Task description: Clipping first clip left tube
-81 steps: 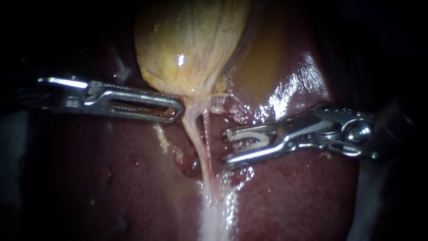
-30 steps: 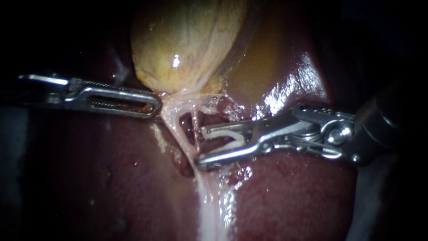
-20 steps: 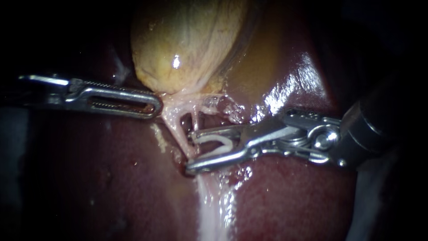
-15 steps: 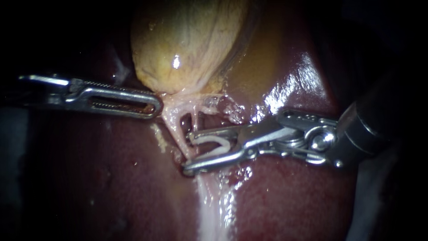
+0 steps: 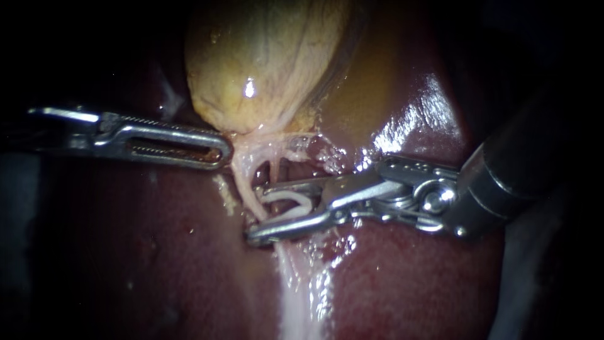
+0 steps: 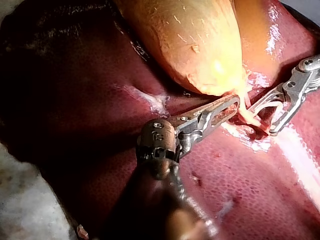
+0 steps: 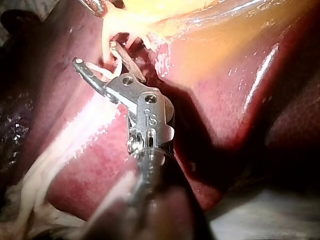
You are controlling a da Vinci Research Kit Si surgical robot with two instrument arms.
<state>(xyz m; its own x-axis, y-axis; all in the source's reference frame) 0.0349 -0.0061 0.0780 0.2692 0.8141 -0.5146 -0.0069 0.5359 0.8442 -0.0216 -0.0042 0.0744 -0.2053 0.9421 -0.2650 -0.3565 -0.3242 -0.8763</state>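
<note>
The yellow gallbladder narrows to a neck where pale strands fan out. My left instrument comes in level, its slotted jaws shut on the neck tissue, also seen in the left wrist view. The left tube runs down from there as a pale band; a thinner right tube lies beside it. My right instrument carries a white clip between its wide-apart jaws. These jaws straddle the left tube, one in front of it and one behind. The right wrist view shows the same straddle.
Dark red liver lies under and around everything. A glistening white streak of tissue continues below the tubes. A wet yellowish patch sits on the liver, right of the gallbladder.
My right instrument has slid left with the clip, from beside the tubes to astride the left tube. My left instrument first drew the neck tissue left, then held still.
</note>
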